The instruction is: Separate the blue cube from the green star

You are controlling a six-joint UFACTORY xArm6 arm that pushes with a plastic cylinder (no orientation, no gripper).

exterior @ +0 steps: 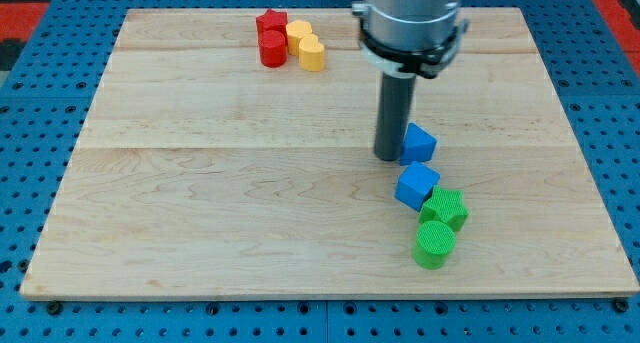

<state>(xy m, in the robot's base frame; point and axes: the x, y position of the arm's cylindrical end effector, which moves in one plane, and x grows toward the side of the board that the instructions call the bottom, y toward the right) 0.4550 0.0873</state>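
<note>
The blue cube [416, 186] lies right of the board's middle, touching the green star [446, 209] at its lower right. My tip [388, 158] rests on the board just above and left of the blue cube, close to its upper left corner. A second blue block [419, 142] sits right beside the rod on its right, just above the cube. A green cylinder [434, 244] lies directly below the green star, touching it.
At the view's top a red star [270, 24], a red cylinder [272, 49], a yellow block [298, 34] and a yellow heart [313, 54] are clustered together. The wooden board [200, 183] ends near the view's bottom and right, with blue pegboard around it.
</note>
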